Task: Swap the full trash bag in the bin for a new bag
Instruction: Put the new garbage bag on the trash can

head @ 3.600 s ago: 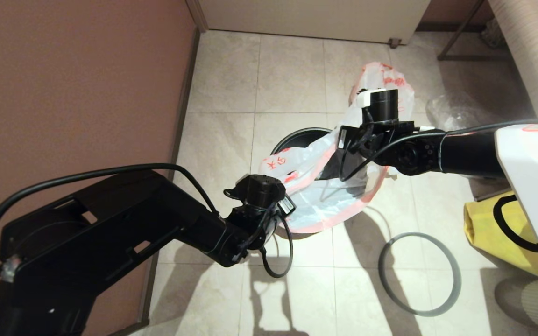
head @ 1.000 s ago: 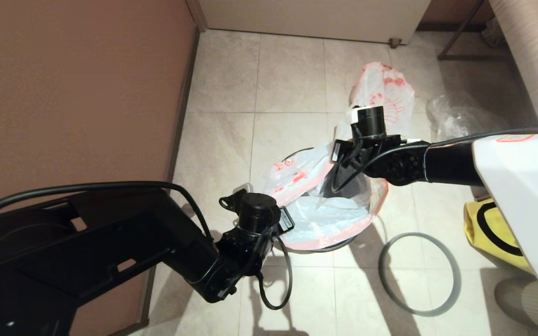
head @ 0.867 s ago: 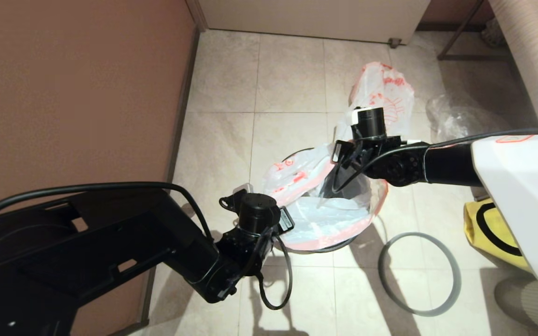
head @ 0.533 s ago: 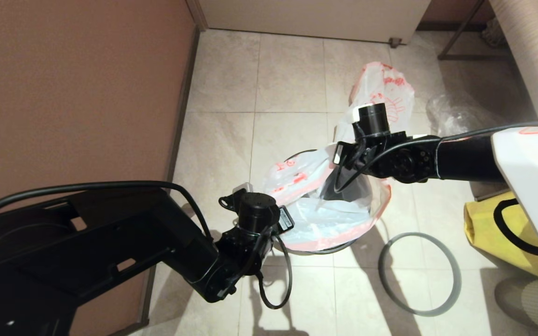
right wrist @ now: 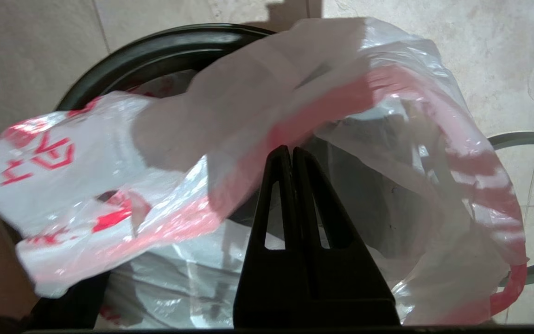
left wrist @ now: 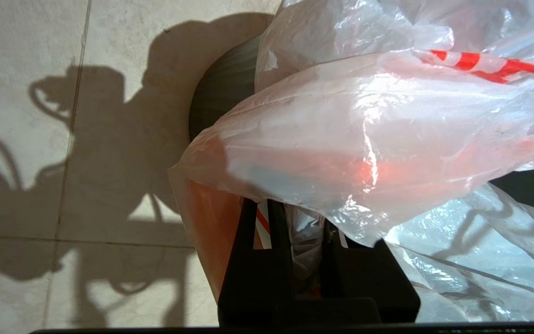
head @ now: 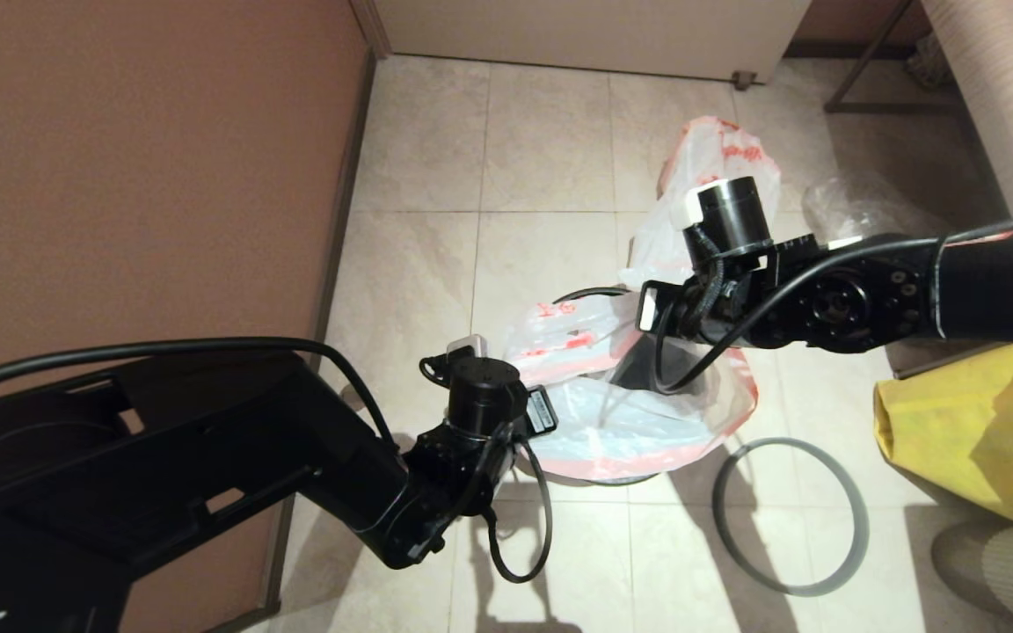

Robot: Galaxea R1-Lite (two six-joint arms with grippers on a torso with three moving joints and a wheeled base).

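Note:
The new bag (head: 638, 422), thin white plastic with red characters and a pink band, lies spread open over the black bin (head: 586, 294). My left gripper (left wrist: 300, 218) is at the bin's near-left side, shut on a bunched fold of the bag's edge (left wrist: 304, 241). My right gripper (right wrist: 290, 150) hangs over the bin's mouth with its fingers pressed together on the bag's pink band (right wrist: 248, 157). The bin's rim (right wrist: 169, 48) shows behind the bag. The full trash bag (head: 717, 158) stands on the floor behind the bin.
A grey ring (head: 790, 519) lies on the tiles to the bin's right. A yellow fabric bag (head: 972, 440) sits at the right, and a clear bag (head: 858, 211) behind it. The brown wall (head: 146, 176) runs along the left.
My right arm has swung to the right and drawn the bag's right edge out past the bin's rim. The left arm has barely moved and keeps its hold.

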